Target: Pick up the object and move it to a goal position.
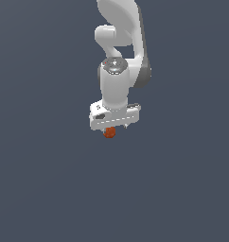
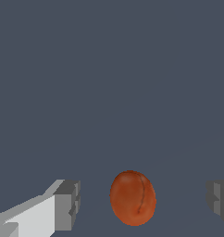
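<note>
Between the hand's (image 2: 140,203) spread fingers (image 2: 63,206) sits the orange-red ball (image 2: 132,198), untouched; exterior view shows it peeking beneath the hand.

A: Support surface?
B: Flat counter (image 1: 45,189), uniform dark slate grey, fills both views. No edges, seams or texture visible.
A: Anything on it?
B: One item: small orange-red rounded object (image 2: 132,198), a thin dark crease running down its skin. In the exterior view it shows as a small dot (image 1: 109,133) near frame centre.
A: Actually resting on the surface?
B: Can't tell. No contact shadow visible in either view.
</note>
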`<state>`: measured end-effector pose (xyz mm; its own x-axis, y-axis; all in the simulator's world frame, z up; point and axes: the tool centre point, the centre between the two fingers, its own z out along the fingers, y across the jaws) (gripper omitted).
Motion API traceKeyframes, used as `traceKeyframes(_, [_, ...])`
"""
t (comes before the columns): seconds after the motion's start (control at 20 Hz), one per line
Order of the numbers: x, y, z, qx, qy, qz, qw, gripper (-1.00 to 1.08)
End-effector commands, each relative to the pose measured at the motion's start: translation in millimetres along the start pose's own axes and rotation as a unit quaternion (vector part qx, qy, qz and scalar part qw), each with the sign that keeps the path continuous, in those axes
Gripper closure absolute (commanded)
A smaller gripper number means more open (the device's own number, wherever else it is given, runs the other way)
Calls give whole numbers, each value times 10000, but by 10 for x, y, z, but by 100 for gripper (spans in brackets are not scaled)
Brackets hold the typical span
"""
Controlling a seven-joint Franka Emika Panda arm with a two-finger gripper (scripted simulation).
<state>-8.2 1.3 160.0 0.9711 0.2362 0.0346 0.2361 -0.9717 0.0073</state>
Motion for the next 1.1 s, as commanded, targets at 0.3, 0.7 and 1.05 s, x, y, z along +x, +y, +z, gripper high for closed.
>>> traceKeyframes(0.3, [-125,44,117,-3,-39,-1094,9940,-92])
traceKeyframes(0.7, [-244,77,222,7,-71,-2118,9773,-92])
traceKeyframes(1.05, [-350,100,310,24,-95,-2998,9539,-92])
